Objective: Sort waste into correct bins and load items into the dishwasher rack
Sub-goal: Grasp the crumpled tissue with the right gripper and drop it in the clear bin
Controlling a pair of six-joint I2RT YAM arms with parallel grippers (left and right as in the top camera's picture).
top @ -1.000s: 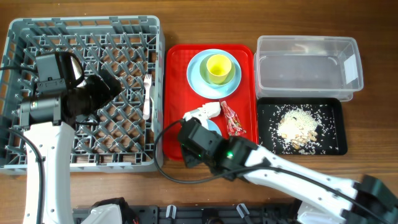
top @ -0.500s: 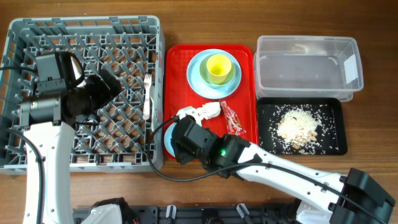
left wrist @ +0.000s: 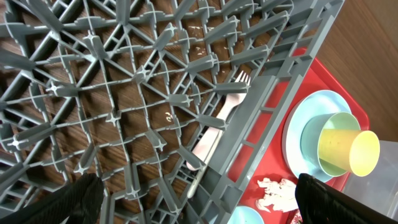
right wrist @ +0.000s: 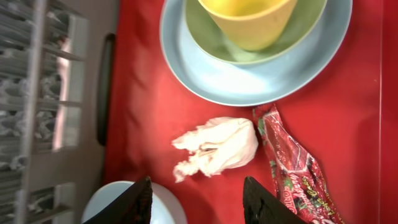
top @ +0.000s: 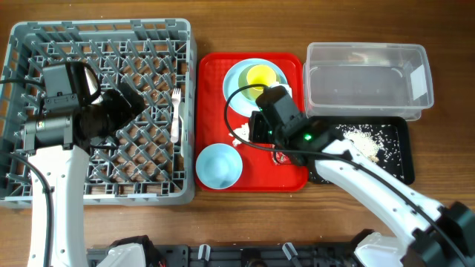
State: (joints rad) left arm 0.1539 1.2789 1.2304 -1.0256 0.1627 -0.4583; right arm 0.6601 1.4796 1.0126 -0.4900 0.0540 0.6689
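Note:
My right gripper point(top: 257, 127) point(right wrist: 200, 205) is open and empty, low over the middle of the red tray just in front of the crumpled white napkin point(right wrist: 217, 148) point(top: 239, 134). The red snack wrapper point(right wrist: 291, 167) lies right of the napkin. The yellow-green cup point(top: 260, 77) point(right wrist: 249, 22) stands on the pale blue plate point(top: 234, 83) point(right wrist: 186, 68). The white-blue bowl point(top: 219, 165) sits at the tray's front left. My left gripper point(top: 122, 107) point(left wrist: 199, 208) is open and empty over the grey rack point(top: 44, 185), where the white fork point(top: 176, 115) point(left wrist: 219, 121) lies. I cannot make out the spoon.
The red tray point(top: 210, 74) sits between the rack and the bins. The clear tub point(top: 367, 55) stands at the back right. The black tray point(top: 397, 148) in front of it holds pale food scraps point(top: 364, 137). My right arm crosses the black tray's left part.
My right arm has swung from the tray's front left to its middle, over the napkin. The bowl now lies uncovered at the front left. The left arm has not moved.

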